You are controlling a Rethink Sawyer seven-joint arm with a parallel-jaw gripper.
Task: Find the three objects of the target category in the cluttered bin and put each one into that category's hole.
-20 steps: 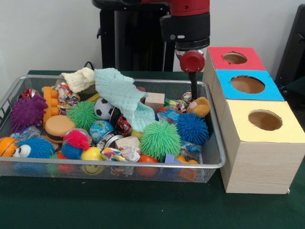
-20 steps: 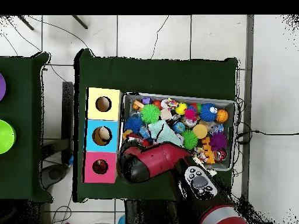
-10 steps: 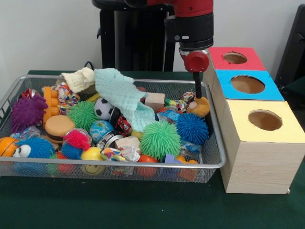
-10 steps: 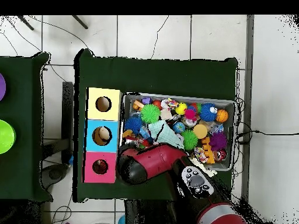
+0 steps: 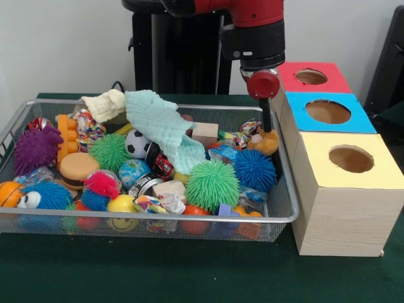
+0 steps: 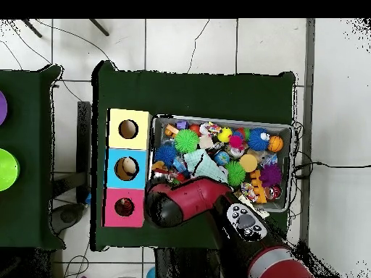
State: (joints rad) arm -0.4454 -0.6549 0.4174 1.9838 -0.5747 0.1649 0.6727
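The silver wire-mesh bin [image 5: 158, 218] is full of toys and fills the left and middle of the front view. A tan-orange plush bear [image 5: 270, 144] lies in its far right corner, against the wall by the boxes. My gripper [image 5: 266, 129] hangs down from the red and black arm straight onto the bear; I cannot see its state. The red-panelled hole [image 5: 311, 76] tops the farthest wooden box, just right of the arm. In the overhead view the arm's red head covers the bin's corner beside the red hole [image 6: 124, 208]. No striped tiger shows.
The blue-panelled hole [image 5: 327, 112] and yellow-panelled hole [image 5: 351, 158] line up in front of the red one. The bin holds spiky balls [image 5: 212, 184], a mint cloth [image 5: 163, 126], a toy burger [image 5: 77, 169], rope toys and small balls. The bin's rim shows in the overhead view [image 6: 290, 145].
The arm and gripper have shifted a little to the right in the front view, towards the boxes, staying above the bear. The toys have not moved.
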